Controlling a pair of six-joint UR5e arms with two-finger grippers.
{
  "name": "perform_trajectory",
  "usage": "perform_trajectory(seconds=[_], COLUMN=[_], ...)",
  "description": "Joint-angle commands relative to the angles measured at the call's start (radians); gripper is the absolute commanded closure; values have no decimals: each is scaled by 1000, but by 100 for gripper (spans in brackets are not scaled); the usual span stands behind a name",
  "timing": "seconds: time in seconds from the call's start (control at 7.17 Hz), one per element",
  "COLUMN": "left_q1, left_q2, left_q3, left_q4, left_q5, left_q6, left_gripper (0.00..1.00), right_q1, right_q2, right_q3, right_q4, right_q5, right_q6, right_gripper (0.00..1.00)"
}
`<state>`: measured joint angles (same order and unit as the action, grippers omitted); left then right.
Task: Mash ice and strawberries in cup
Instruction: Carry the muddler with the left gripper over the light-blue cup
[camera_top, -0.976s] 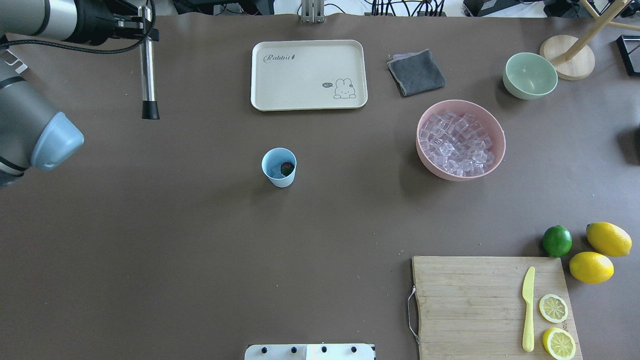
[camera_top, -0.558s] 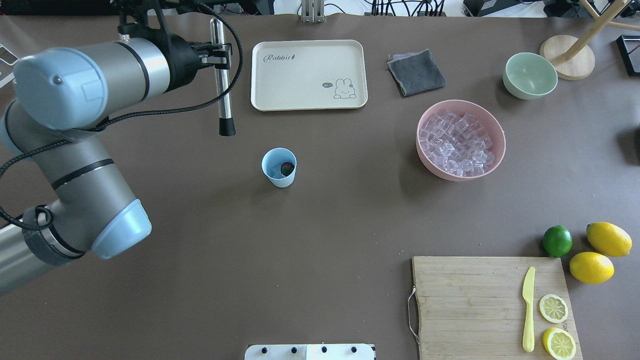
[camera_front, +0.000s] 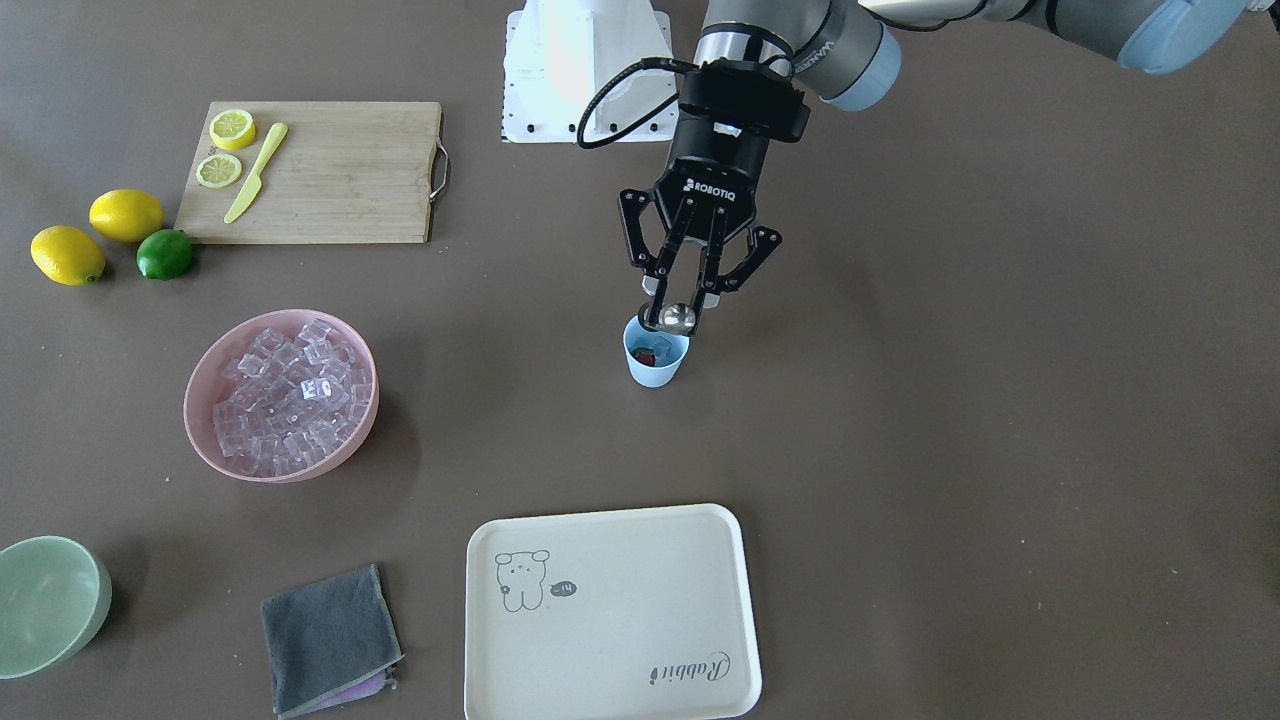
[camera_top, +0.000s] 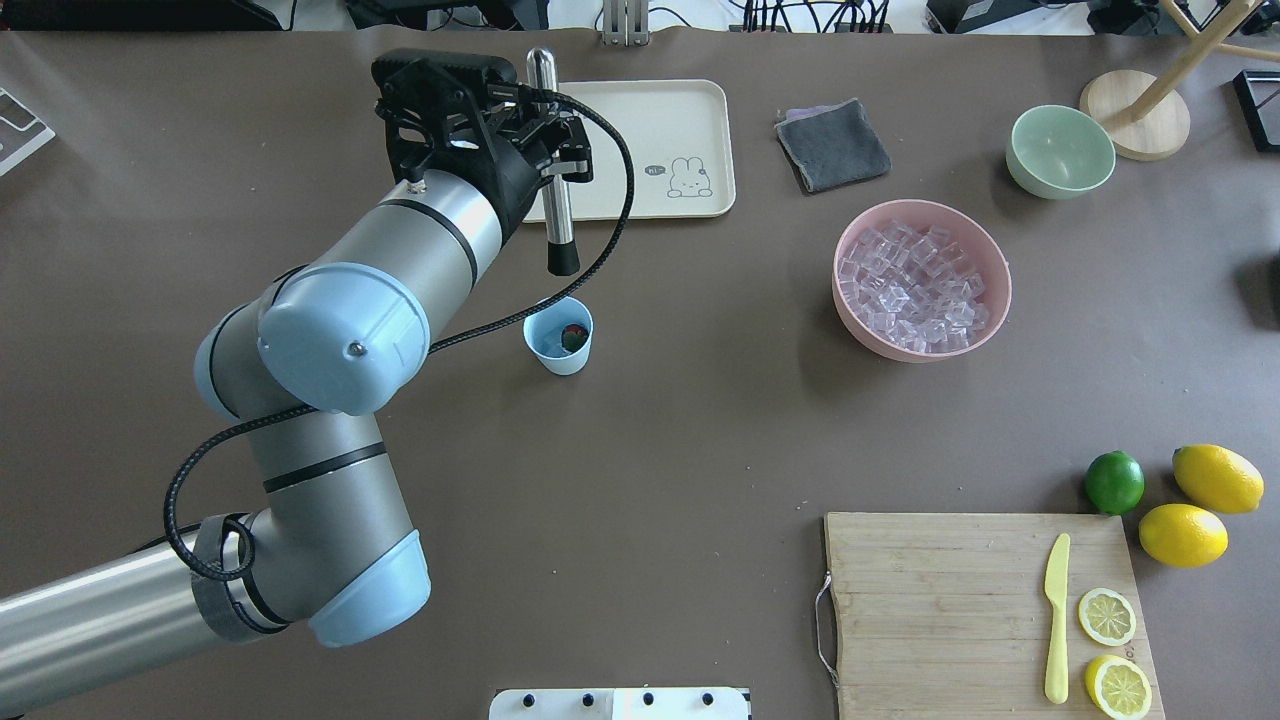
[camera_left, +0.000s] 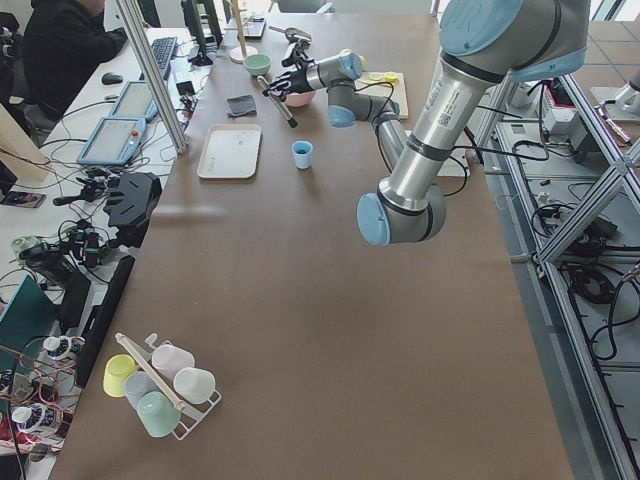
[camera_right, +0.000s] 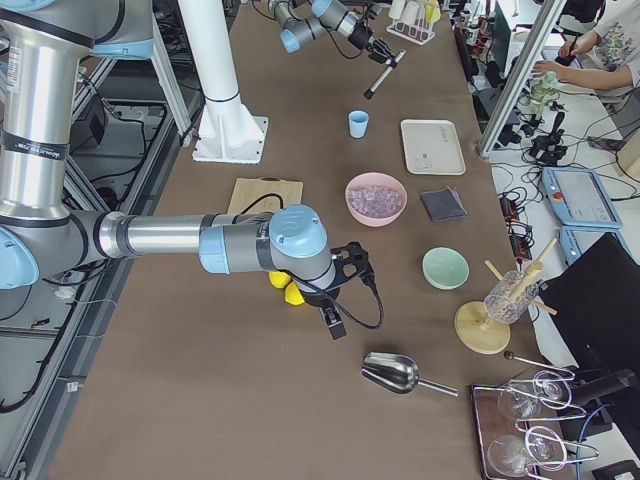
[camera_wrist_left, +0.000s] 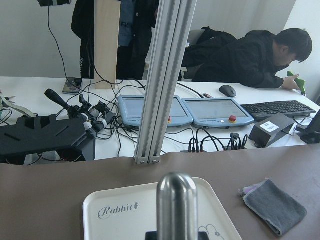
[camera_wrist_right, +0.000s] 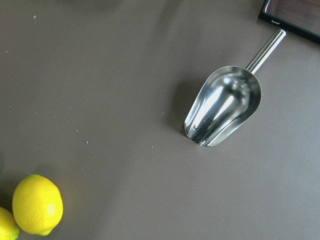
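Note:
The light blue cup stands mid-table with a small red strawberry inside, also seen from the front in the cup. I cannot make out ice inside the cup. Clear ice cubes fill the pink bowl. My left gripper is shut on a steel muddler with a black tip. It holds the muddler at a slant, above and just behind the cup. The muddler's rounded top shows low in the left wrist view. My right gripper hovers far right near the lemons; it is wide open.
A cream tray lies behind the cup, with a grey cloth and a pale green bowl to its right. A cutting board carries a knife and lemon slices, beside lemons and a lime. A metal scoop lies under the right wrist.
My left arm has swung right from the table's far-left corner, carrying the muddler to a spot just behind the cup. The cup and its contents have not moved.

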<state>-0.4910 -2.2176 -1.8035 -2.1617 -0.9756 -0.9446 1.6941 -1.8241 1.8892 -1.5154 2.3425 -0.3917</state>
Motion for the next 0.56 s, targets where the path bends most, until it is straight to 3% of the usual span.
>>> perform_trajectory(seconds=[0.0,0.14,0.28,0.42], left_q1=[34,35,64,107], left_q2=[-51,-50,-37,8], left_q3=[22,32,33,36], left_q4=[3,-4,0,-13], left_q5=[72,75,180,213], left_q6=[87,84,90,95], left_gripper=[100,100,100,100], right_q1=[-2,-16,-14,-14], right_q2=[29,75,80,75], right_q3=[-4,-16,-15,-18], right_q4=[-57,-137,-155,-155], right_q5=[-6,-8,-6,-9], right_q6=[4,2,2,2], right_gripper=[1,2,1,1])
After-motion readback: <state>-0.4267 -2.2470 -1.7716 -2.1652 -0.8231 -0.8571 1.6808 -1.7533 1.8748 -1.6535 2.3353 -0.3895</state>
